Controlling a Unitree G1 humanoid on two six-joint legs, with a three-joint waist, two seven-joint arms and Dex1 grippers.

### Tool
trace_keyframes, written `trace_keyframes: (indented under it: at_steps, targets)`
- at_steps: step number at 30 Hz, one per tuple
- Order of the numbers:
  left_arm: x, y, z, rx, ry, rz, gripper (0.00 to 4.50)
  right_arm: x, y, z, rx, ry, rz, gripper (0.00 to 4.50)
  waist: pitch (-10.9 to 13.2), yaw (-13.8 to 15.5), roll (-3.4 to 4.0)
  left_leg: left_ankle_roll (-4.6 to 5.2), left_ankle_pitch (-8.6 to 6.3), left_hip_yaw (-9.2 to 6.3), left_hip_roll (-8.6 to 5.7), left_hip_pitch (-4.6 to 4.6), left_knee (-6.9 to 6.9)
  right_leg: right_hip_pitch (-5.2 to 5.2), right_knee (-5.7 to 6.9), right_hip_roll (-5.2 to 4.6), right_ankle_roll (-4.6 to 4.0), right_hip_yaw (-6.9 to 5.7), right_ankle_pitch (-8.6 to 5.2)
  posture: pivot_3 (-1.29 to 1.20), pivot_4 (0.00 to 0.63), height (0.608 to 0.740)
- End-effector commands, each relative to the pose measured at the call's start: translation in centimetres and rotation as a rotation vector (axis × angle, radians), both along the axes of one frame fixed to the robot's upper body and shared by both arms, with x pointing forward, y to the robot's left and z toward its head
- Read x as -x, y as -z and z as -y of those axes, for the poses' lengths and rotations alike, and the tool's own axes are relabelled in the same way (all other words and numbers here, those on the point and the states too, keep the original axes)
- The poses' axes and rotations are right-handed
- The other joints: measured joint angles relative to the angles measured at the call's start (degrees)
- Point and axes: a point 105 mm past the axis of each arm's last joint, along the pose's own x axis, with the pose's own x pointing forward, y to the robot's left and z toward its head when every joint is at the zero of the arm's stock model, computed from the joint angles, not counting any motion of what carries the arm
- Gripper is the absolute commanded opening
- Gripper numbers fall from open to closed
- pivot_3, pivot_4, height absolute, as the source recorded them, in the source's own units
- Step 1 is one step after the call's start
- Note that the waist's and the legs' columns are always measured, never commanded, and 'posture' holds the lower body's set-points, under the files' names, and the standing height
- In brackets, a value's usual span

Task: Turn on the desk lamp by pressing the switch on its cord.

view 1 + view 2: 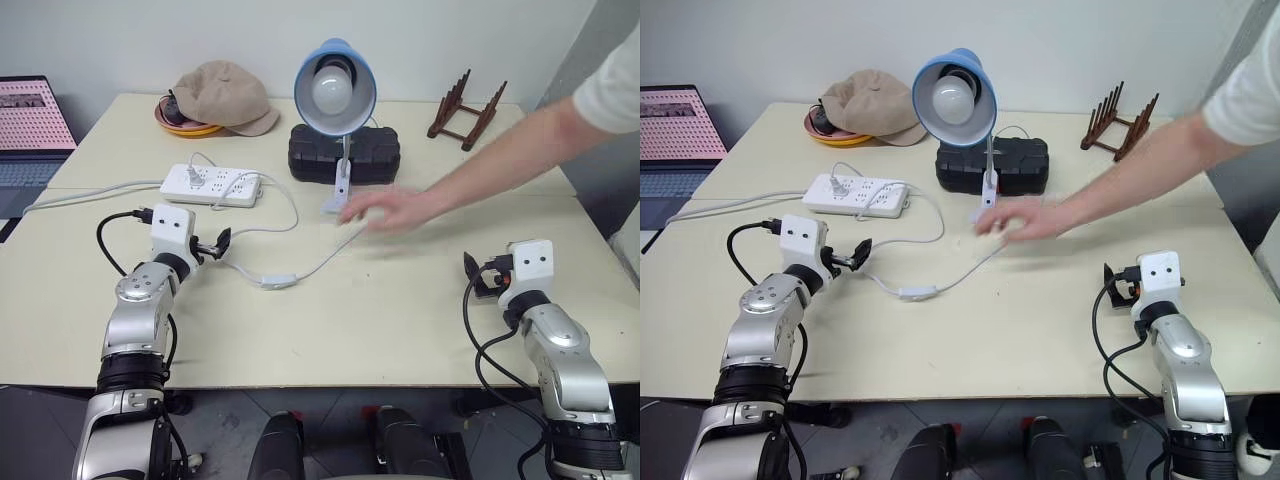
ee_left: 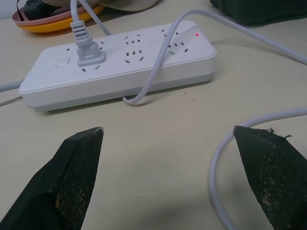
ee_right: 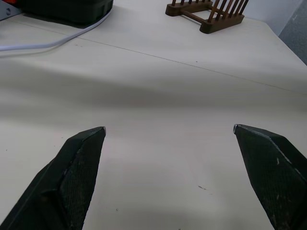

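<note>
The desk lamp (image 1: 335, 85) stands at the back middle of the table, its blue shade facing me and its white bulb unlit. Its thin white cord (image 1: 325, 255) runs forward from the base to the small white switch (image 1: 278, 282), which lies flat on the table. My left gripper (image 1: 218, 246) is open, just left of the switch, with the cord (image 2: 216, 158) curving past one finger. My right gripper (image 1: 474, 278) is open over bare table at the right, nothing between its fingers. A person's hand (image 1: 385, 212) reaches in from the right beside the lamp's base.
A white power strip (image 1: 211, 185) with one plug in it lies ahead of my left gripper. A black case (image 1: 345, 152) sits behind the lamp, a tan cap (image 1: 225, 95) on an orange dish at the back left, a wooden rack (image 1: 466, 110) at the back right, a laptop (image 1: 30, 125) far left.
</note>
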Motion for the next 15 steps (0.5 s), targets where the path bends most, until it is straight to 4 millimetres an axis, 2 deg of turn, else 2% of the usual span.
trace_keyframes:
  at_steps: [1,3,5,7,10,12,15]
  targets:
    - [0.0,-1.8,-0.1,-0.033,0.015,0.054,4.50,0.1,-1.8,-0.2,0.023,-0.013,0.066,4.49,0.00,0.00,0.00,0.00,0.00,0.00,0.00,0.00,0.00,0.00,0.00,0.00,0.00,0.00,0.00,0.00,0.150,0.740]
    - [0.2,-2.1,0.2,-0.051,0.056,0.055,4.50,0.1,-1.8,-0.5,0.019,-0.031,0.065,4.49,0.00,0.00,0.00,0.00,0.00,0.00,0.00,0.00,0.00,0.00,0.00,0.00,0.00,0.00,0.00,0.00,0.150,0.740]
    - [0.6,-3.1,0.7,-0.100,0.155,0.044,4.50,0.2,-2.4,-1.7,0.008,-0.107,0.064,4.49,0.00,-0.03,0.00,0.00,0.00,0.00,0.00,0.00,0.00,0.00,-0.01,0.00,-0.01,0.00,0.00,0.00,0.150,0.740]
    - [1.5,-4.5,2.0,-0.159,0.338,0.013,4.50,0.7,-3.1,-4.4,-0.003,-0.288,0.047,4.49,0.01,-0.16,0.00,0.00,0.00,0.01,0.01,-0.04,-0.02,-0.07,0.00,0.01,-0.05,0.01,-0.03,0.00,0.150,0.740]
    - [3.0,-5.4,3.7,-0.261,0.571,-0.072,4.50,2.5,-3.7,-8.0,-0.047,-0.562,-0.007,4.49,0.01,-0.25,0.01,0.00,0.00,0.01,0.03,-0.04,-0.08,-0.08,-0.01,0.01,-0.27,0.00,-0.16,0.00,0.150,0.740]
    - [4.6,-5.8,5.0,-0.324,0.750,-0.154,4.50,4.6,-3.6,-10.5,-0.061,-0.763,-0.077,4.49,0.01,-0.33,0.02,0.00,0.00,0.00,0.03,-0.03,-0.09,-0.07,-0.01,0.01,-0.31,0.00,-0.19,0.00,0.150,0.740]
    - [6.0,-5.5,6.1,-0.369,0.900,-0.252,4.50,6.4,-3.3,-12.2,-0.066,-0.911,-0.145,4.49,0.02,-0.22,0.02,0.00,-0.01,0.01,0.03,-0.08,-0.09,-0.07,-0.11,-0.02,-0.33,-0.02,-0.22,0.00,0.150,0.740]
